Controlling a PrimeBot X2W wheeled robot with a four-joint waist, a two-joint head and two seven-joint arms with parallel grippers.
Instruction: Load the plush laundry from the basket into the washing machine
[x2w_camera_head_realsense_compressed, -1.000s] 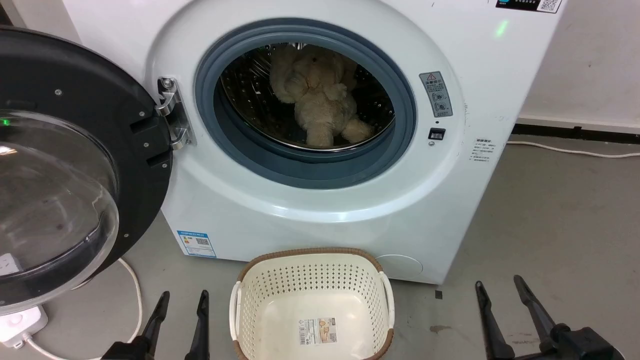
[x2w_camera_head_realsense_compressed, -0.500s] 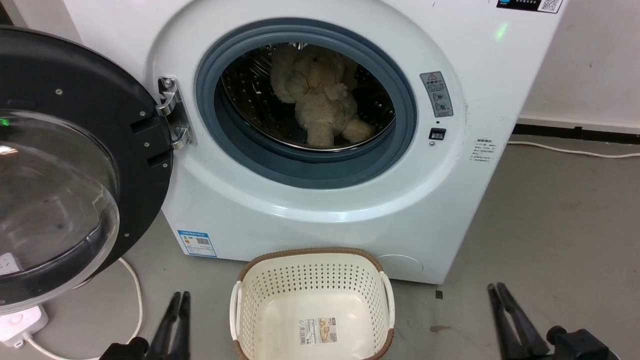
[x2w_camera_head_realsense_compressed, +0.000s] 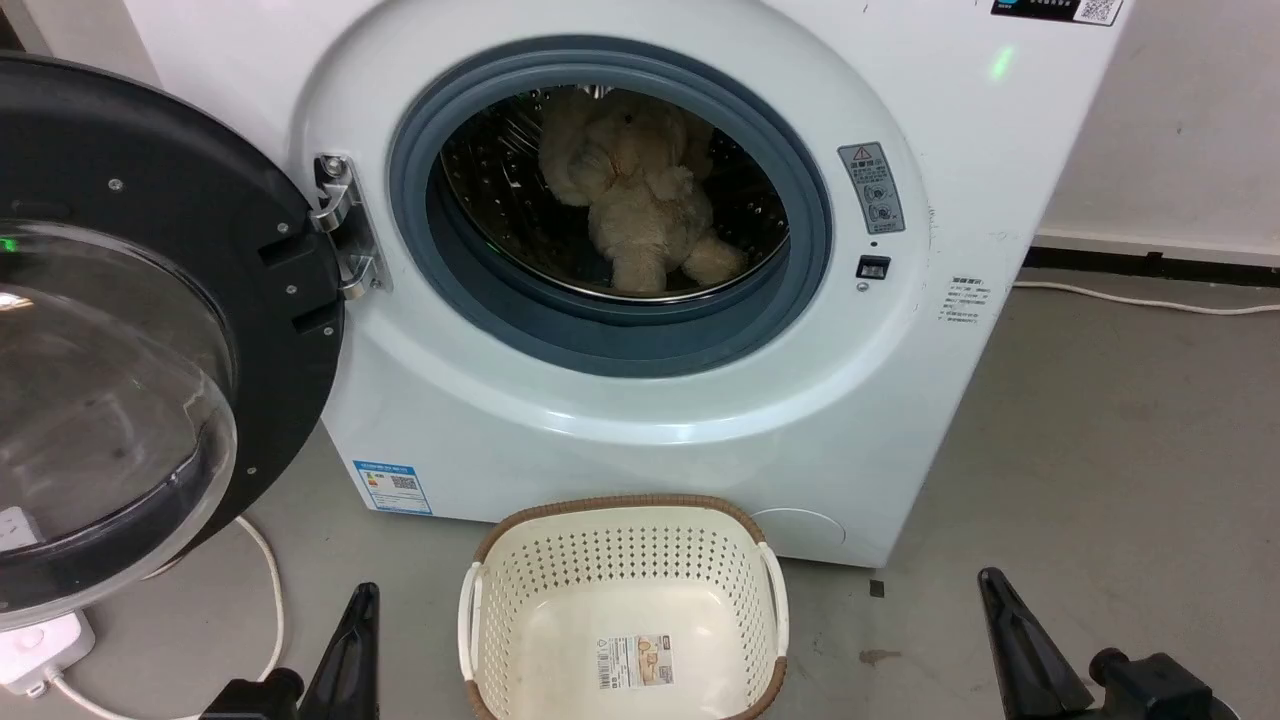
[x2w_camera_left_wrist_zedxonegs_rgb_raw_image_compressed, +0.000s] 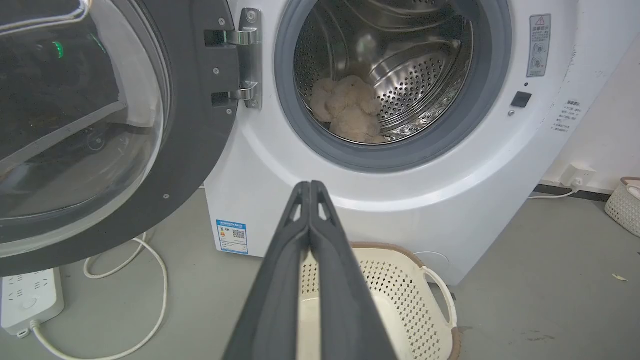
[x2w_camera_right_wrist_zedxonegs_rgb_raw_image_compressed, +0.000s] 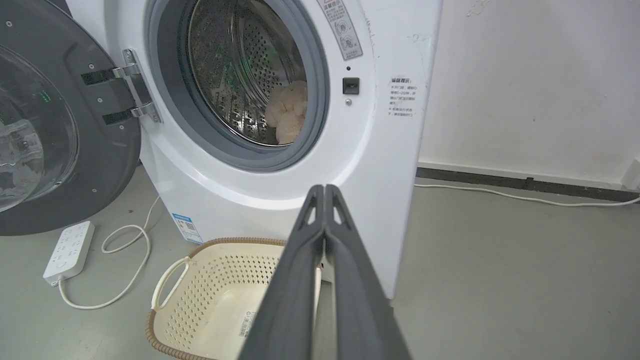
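Your teddy bear (x2w_camera_head_realsense_compressed: 640, 215) lies in the washing machine's (x2w_camera_head_realsense_compressed: 640, 440) drum (x2w_camera_head_realsense_compressed: 500, 205), door (x2w_camera_head_realsense_compressed: 150, 150) open, while your left hand (x2w_camera_head_realsense_compressed: 366, 594) and right hand (x2w_camera_head_realsense_compressed: 989, 580) flank the basket (x2w_camera_head_realsense_compressed: 620, 503) on the floor (x2w_camera_head_realsense_compressed: 1100, 450), each with fingers (x2w_camera_left_wrist_zedxonegs_rgb_raw_image_compressed: 280, 290) pressed closed.

The plush laundry (x2w_camera_head_realsense_compressed: 640, 200) lies inside the drum (x2w_camera_head_realsense_compressed: 500, 210) of the washing machine (x2w_camera_head_realsense_compressed: 620, 420), its door (x2w_camera_head_realsense_compressed: 130, 330) swung open to the left, while the basket (x2w_camera_head_realsense_compressed: 620, 508) sits on the floor (x2w_camera_head_realsense_compressed: 1100, 450) just before it, between the left gripper (x2w_camera_head_realsense_compressed: 366, 592) and right gripper (x2w_camera_head_realsense_compressed: 988, 577).
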